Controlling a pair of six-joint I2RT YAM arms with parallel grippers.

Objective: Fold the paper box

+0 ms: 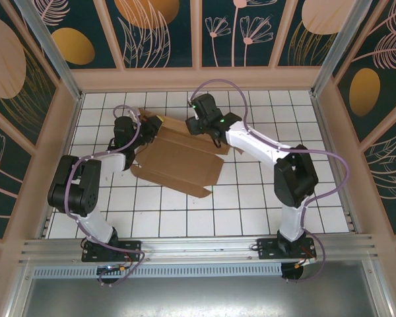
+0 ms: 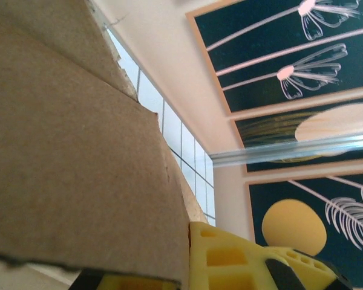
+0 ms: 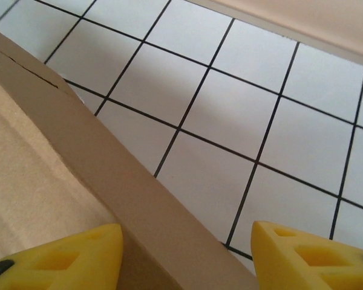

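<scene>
Tabletop [image 1: 251, 211] | paper box [image 1: 178, 162] diagonal, far end left | right jaws wide | left jaws unclear

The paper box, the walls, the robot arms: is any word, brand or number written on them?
None readable.
The paper box is plain brown, without print.
The wall panels bear only flowers, leaves and round discs.
The arms show no legible label.

Paper box [image 1: 178, 162] plain brown; worktop [image 1: 251, 211] white with a black grid — claw fingers [image 3: 308, 257] yellow, walls [image 1: 251, 26] dark teal with pale flowers.
</scene>
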